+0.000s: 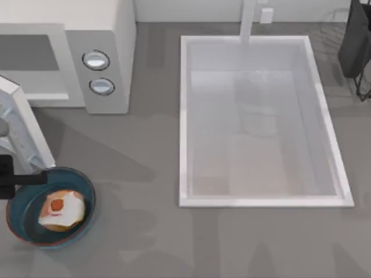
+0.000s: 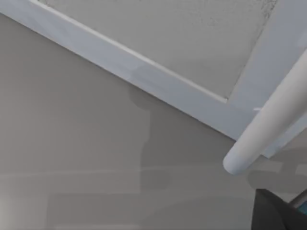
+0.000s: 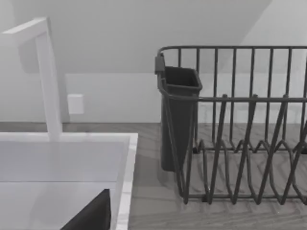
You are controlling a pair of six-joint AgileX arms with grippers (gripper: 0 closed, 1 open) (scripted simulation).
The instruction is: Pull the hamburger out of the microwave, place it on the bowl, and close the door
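**Burger in bowl, door open**

hamburger (image 1: 61, 209) sits inside the bowl (image 1: 26, 223), near its middle, white layer and red-orange spot facing up; bowl is on the counter (image 1: 145, 231) at the top view's front-left corner, in front of the microwave (image 1: 110, 35); microwave is at the back-left, cavity facing forward, two knobs (image 1: 96, 60) on the panel at its right end; the door (image 1: 23, 133) is swung open, angled out toward the front, its outer end just beside the bowl's back rim; whether they touch, cannot tell.

left arm: a dark part (image 1: 17, 178) comes in from the left edge, over the bowl's back-left rim, close to the door end; state of the left jaws: cannot tell, nothing visibly held; left wrist view looks at the counter, the open microwave door's white frame (image 2: 144, 79) and its white handle.

sink (image 1: 185, 116) fills the centre-right of the counter; well apart from the bowl.

right arm: out of the top view, facing the dark dish rack (image 3: 240, 143) from a distance; right wrist view shows the rack, its dark cup holder (image 3: 177, 120) and the sink edge; right jaws: cannot tell.
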